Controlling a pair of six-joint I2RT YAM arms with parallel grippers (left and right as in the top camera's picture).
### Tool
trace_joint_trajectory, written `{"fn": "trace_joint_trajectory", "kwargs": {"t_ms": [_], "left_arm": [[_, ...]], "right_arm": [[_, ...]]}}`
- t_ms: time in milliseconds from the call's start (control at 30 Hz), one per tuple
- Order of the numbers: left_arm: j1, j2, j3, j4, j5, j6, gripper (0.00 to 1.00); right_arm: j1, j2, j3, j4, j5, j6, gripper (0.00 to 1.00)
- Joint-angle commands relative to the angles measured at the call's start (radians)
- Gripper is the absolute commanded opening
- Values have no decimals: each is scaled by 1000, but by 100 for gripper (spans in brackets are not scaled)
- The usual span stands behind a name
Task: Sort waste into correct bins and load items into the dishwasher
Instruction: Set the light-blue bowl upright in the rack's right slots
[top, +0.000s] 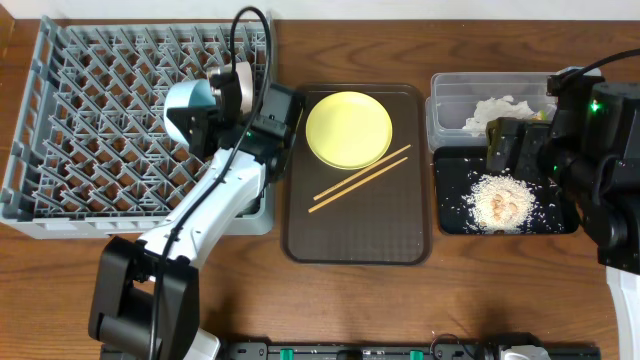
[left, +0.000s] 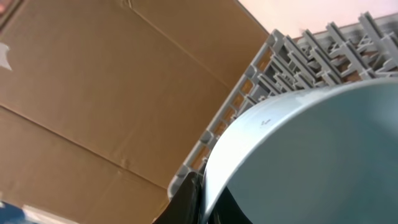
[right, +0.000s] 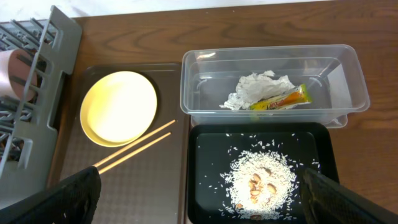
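- Overhead: bright, even light from above. Shadows faint and soft, no hot spots, sharp edge to edge.
- L wrist: bowl (left: 311, 155) too close to lens, soft, fills lower right. Rack (left: 292, 50) behind it only semi-sharp. Top-right corner washed out, pinkish.
- R wrist: well lit, center sharp. Mild glare on tub (right: 273, 51) rim. R fingers (right: 62, 199) dark and out of focus in the lower corners.

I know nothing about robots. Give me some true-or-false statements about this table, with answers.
1. The yellow plate lies on the brown tray. True.
2. The chopsticks are in the dish rack. False: they lie on the brown tray beside the plate.
3. The tissue and wrapper are in the clear tub. True.
4. The left fingers are empty. False: they are shut on the light blue bowl over the dish rack.
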Motion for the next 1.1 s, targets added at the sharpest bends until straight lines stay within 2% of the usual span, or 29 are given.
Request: {"fn": "trace_joint_trajectory", "kwargs": {"t_ms": [0,133,400,1067], "left_arm": [[1,2,-55,61,-11,-52,7],[-1,2,-74,94,67,-53,7],[-1,2,-80,135,127,-56,7],[-38,46,-135,159,128,-88,7]], "right_arm": [[-9,1,3,-1,7,4,99],[-9,1,3,-2,7,4,99],[-9,1,3,-1,7,4,99],[-9,1,3,-1,7,4,99]]}}
